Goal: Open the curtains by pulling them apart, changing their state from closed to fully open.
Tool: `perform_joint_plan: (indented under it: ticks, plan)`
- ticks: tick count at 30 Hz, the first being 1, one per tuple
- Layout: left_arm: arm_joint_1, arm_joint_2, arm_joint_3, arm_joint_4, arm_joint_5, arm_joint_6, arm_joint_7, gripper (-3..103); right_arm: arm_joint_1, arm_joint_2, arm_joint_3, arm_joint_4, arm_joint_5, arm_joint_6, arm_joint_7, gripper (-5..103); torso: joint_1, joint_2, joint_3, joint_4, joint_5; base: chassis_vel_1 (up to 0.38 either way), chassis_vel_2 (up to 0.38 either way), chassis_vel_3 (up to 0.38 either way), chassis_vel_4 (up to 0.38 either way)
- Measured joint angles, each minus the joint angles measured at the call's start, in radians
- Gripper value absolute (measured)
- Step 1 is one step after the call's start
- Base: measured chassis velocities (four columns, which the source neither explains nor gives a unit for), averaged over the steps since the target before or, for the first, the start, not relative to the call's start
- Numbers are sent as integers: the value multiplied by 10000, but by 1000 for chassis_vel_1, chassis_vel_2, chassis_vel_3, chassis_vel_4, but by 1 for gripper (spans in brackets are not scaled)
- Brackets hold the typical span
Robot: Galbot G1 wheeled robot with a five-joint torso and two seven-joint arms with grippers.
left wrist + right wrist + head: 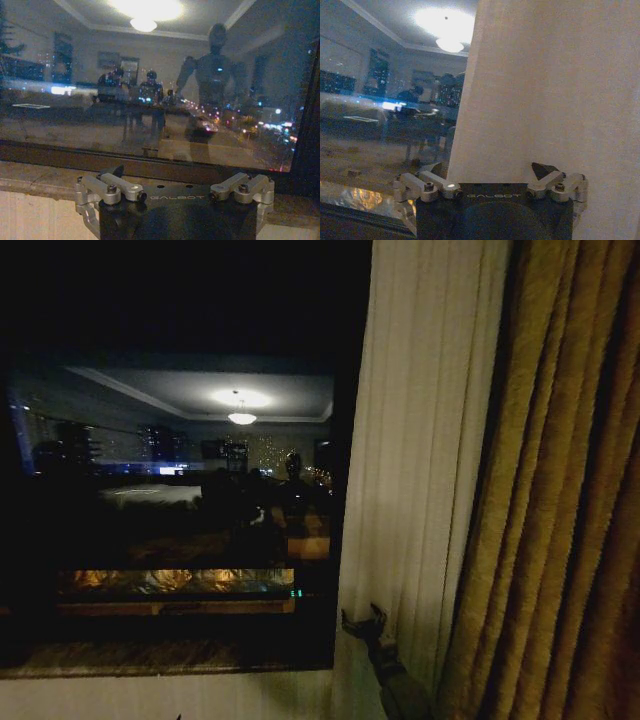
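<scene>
A sheer cream-white curtain with fine vertical pleats hangs gathered to the right of the bare dark window pane. My right gripper is low down at this panel's left edge, open, its dark fingers spread against the fabric. In the right wrist view the curtain hangs right in front of the right gripper, and the cloth's edge falls just inside one fingertip. My left gripper is open and faces the window glass over the sill, holding nothing.
A heavy gold-brown patterned drape hangs right of the sheer panel. The window glass reflects a lit room and my own body. A stone sill runs below the window glass, with the wall under it.
</scene>
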Motion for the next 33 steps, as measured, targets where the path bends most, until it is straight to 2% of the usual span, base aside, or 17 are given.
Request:
perform_joint_plan:
  ticks: [1, 2, 3, 5, 7, 11, 13, 14, 16, 17, 18, 19, 20, 22, 23, 26, 33]
  plan:
    - [-15, -14, 11, 7, 14, 3, -2, 100, 58, 0, -10, -117, -5, 56, -6, 100, 0, 0, 0, -1, 0, 0, 0, 0, 0]
    - [-20, -15, 11, 11, 17, 4, -3, 100, 84, -1, -10, -167, -6, 82, -7, 90, 0, 0, 0, -1, 0, 0, 0, 0, 0]
    - [-20, -15, 11, 11, 17, 4, -3, 100, 84, -1, -10, -167, -6, 82, -7, 90, 0, 0, 0, -1, 0, 0, 0, 0, 0]
    - [-26, -15, -8, 38, 19, 7, -3, 100, 178, -1, -3, -304, -5, 158, -9, 79, 0, 0, 0, -1, 0, 0, 0, 0, 0]
    - [-24, -18, -21, 44, 19, 6, -5, 100, 220, 0, 12, -350, -1, 175, -9, 79, 0, 0, 0, -1, 0, 0, 0, 0, 0]
    - [20, -73, -37, 81, 18, 3, -7, 100, 451, 0, 114, -625, 31, 309, 28, 57, 0, 0, 0, 0, 0, 0, 0, 0, 0]
    - [20, -76, -36, 87, 18, -1, -7, 100, 466, -1, 125, -645, 34, 320, 32, 57, 0, 0, 0, 0, 0, 0, 0, 0, 0]
    - [18, -78, -33, 94, 18, -7, -7, 100, 476, -1, 141, -668, 39, 333, 36, 47, 0, 0, 0, -1, 0, 0, 0, 0, 0]
    - [10, -77, -32, 97, 18, -9, -7, 100, 475, 0, 144, -669, 43, 336, 37, 47, 0, 0, 0, -1, 1, 0, 0, 0, 0]
    - [0, -69, -33, 98, 16, -11, -7, 100, 448, 0, 148, -660, 45, 339, 37, 36, 0, 0, -1, 0, 0, 0, 0, 0, 0]
    - [-7, -60, -33, 99, 10, -12, -7, 100, 419, -1, 149, -641, 47, 340, 37, 36, 0, 0, -1, 0, 0, 0, 0, 0, 0]
    - [-20, -50, -33, 98, 2, -12, -8, 100, 380, -1, 150, -600, 50, 341, 37, 30, 0, 0, 0, 0, 0, 0, 0, 0, 0]
    - [-20, -50, -33, 98, 2, -12, -8, 100, 380, -1, 150, -600, 50, 341, 37, 30, 0, 0, 0, 0, 0, 0, 0, 0, 0]
    - [-54, -46, -7, 106, -7, -12, -8, 100, 320, -1, 151, -511, 60, 342, 37, 20, -1, 0, -1, 0, 1, 0, 0, 0, 0]
    - [-54, -46, -7, 106, -7, -12, -8, 100, 320, -1, 151, -511, 60, 342, 37, 20, -1, 0, -1, 0, 1, 0, 0, 0, 0]
    - [-92, -64, 41, 152, -8, -15, -5, 100, 260, -1, 152, -418, 77, 355, 36, 4, 0, 0, 0, -1, 0, 0, 0, 0, 0]
    - [-96, -82, 26, 231, -26, -59, 2, 100, 143, 0, 131, -279, 115, 446, 36, 0, 0, 0, -1, 0, 0, 0, 0, 0, 0]
